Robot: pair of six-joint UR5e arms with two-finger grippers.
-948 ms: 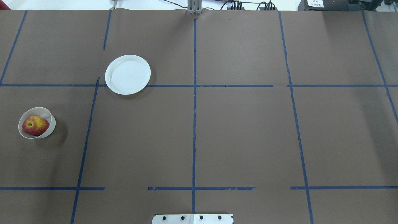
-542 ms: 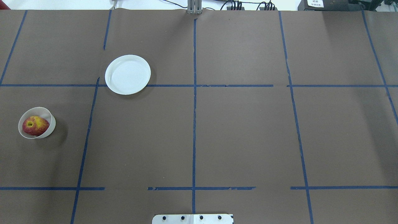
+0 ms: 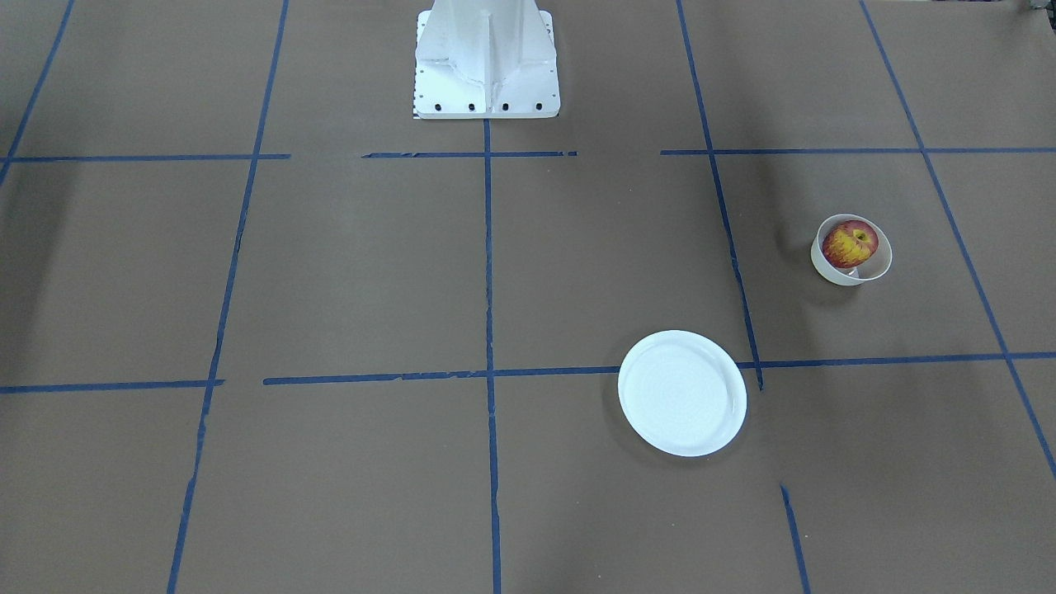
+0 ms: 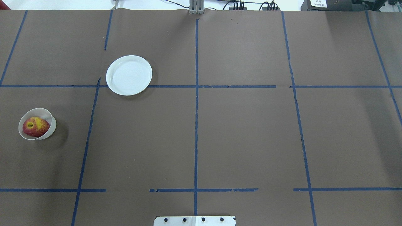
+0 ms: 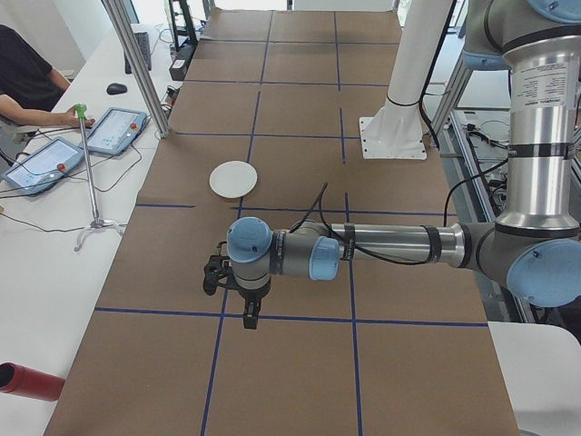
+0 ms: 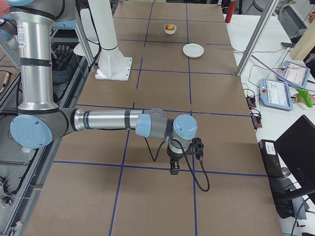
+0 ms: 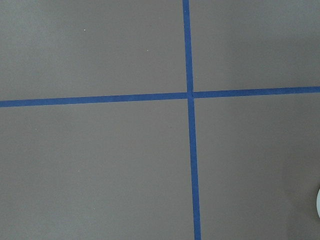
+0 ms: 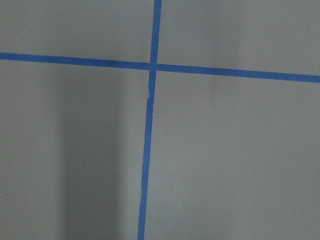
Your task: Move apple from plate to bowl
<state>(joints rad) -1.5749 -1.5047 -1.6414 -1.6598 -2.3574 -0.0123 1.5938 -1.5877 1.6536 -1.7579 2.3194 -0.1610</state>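
1. Plainly, from the front, the apple (image 3: pixel 849 242), red with yellow streaks, is seen seated in the small cream bowl (image 3: pixel 825 271), the flat white plate (image 3: pixel 682 393) well apart
2. From overhead, its stem dimple is shown, the bowl nearly filled
3. From the left end, the left gripper (image 5: pixel 250 318) is held above blue tape (image 5: pixel 163 312); its jaw state cannot be told
4. From the right end, likewise for the right gripper (image 6: pixel 174 168)
5. By both wrist cameras, taped brown paper (image 7: pixel 100 165) is shown
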